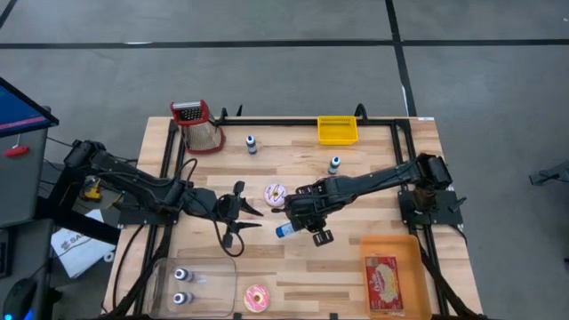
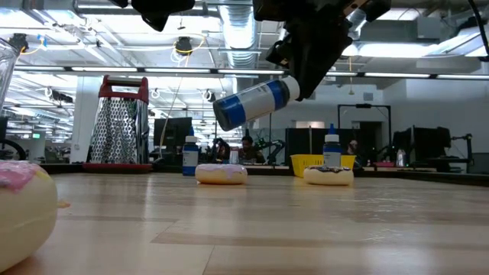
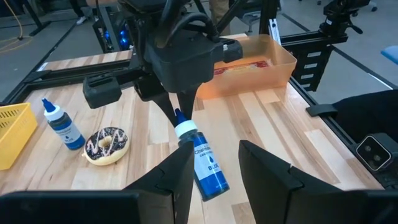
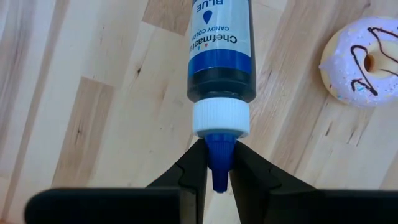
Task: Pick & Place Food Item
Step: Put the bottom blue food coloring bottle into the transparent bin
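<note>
While the right gripper (image 4: 214, 163) pinches the blue tip of a small bottle (image 1: 286, 229) of blue food colour, the bottle hangs tilted in the air above the middle of the table (image 1: 373, 187), clear of the wood in the low view. So the carrying step seems to be in hand: the bottle is lifted but not yet put down. A lilac doughnut with dark stripes (image 1: 275, 195) lies near it. The left gripper (image 1: 246, 213) waits just beside, its fingers spread and holding nothing. Two similar bottles (image 1: 181, 286) stand in a clear tray (image 1: 222, 267) at the near left corner. I judge this a likely goal, and the thin grip on the tip calls for a slow, steady move.
</note>
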